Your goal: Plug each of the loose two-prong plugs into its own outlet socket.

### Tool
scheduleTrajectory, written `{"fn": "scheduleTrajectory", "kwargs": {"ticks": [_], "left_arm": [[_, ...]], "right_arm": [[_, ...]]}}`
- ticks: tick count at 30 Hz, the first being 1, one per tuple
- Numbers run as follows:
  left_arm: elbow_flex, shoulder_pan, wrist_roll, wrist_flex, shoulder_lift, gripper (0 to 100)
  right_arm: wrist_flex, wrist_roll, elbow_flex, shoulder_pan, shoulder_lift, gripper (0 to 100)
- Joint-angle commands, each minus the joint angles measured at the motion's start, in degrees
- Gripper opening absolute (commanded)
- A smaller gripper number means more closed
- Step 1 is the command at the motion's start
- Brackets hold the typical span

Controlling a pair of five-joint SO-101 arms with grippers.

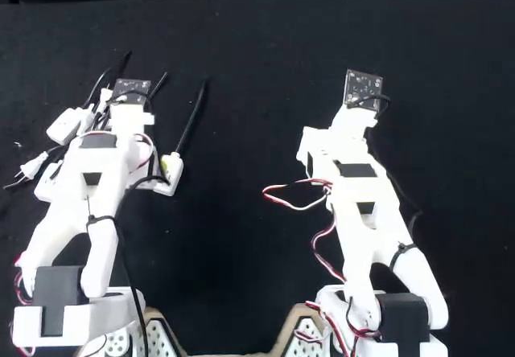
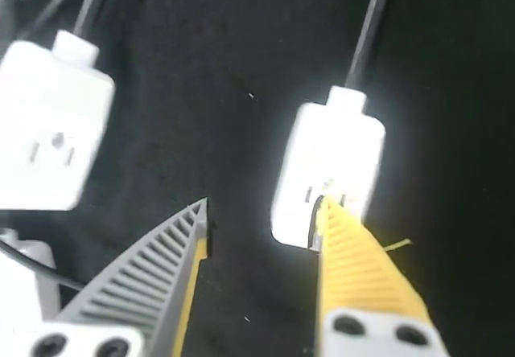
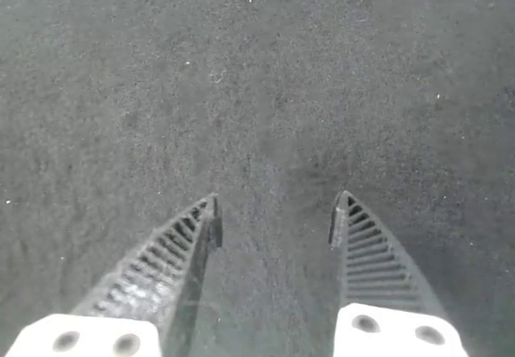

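The left gripper (image 2: pixel 259 208) stands well apart and grips nothing. The tip of its yellow ribbed finger (image 2: pixel 354 268) looks to rest against the end of a glossy white socket block (image 2: pixel 330 160), and the grey finger (image 2: pixel 153 268) sits over fuzzy black cloth (image 2: pixel 209 92). A second socket block (image 2: pixel 52 124) lies well aside, cut off at the edge. The right gripper (image 3: pixel 278 200) is spread just as far over the cloth and holds nothing. From above, a loose two-prong plug (image 1: pixel 32 168) lies beside the left arm (image 1: pixel 84 204), which hides part of the white cluster.

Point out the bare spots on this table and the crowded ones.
Free: the far strip of the table, the cloth between the black cord and the right arm, and right of that arm. Crowded: the sockets and a loose plug around the left gripper.
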Motion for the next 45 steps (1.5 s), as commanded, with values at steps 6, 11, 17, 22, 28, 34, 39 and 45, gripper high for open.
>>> {"fn": "scheduleTrajectory", "kwargs": {"ticks": [6, 11, 17, 22, 28, 34, 39, 45], "left_arm": [[2.8, -6.2, -1.3, -9.0, -1.5, 22], [5.9, -6.6, -1.1, -12.7, -2.1, 22], [-0.3, -3.6, -0.4, -3.9, -3.3, 22], [-6.8, 1.4, 2.5, 5.6, -6.2, 22], [-5.2, 1.7, 2.1, 2.5, -3.8, 22], [-1.9, -0.4, 2.1, -4.6, 2.0, 22], [-2.2, -1.1, 2.1, -5.5, 4.9, 22], [-2.9, -5.1, 2.0, -5.6, 5.6, 22]], "right_arm": [[0.0, -0.5, -2.9, -1.2, 0.2, 21.2], [0.0, -0.5, -2.9, -1.2, 0.2, 21.2], [0.0, -0.5, -2.9, -1.2, 0.2, 21.2], [0.0, -0.5, -2.9, -1.2, 0.3, 21.2], [0.0, -0.5, -2.9, -1.2, 0.3, 21.2], [0.0, -0.5, -2.9, -1.2, 0.3, 21.2], [0.1, -0.5, -2.9, -1.2, 0.3, 21.2], [0.1, -0.5, -2.9, -1.2, 0.3, 21.2]]}}
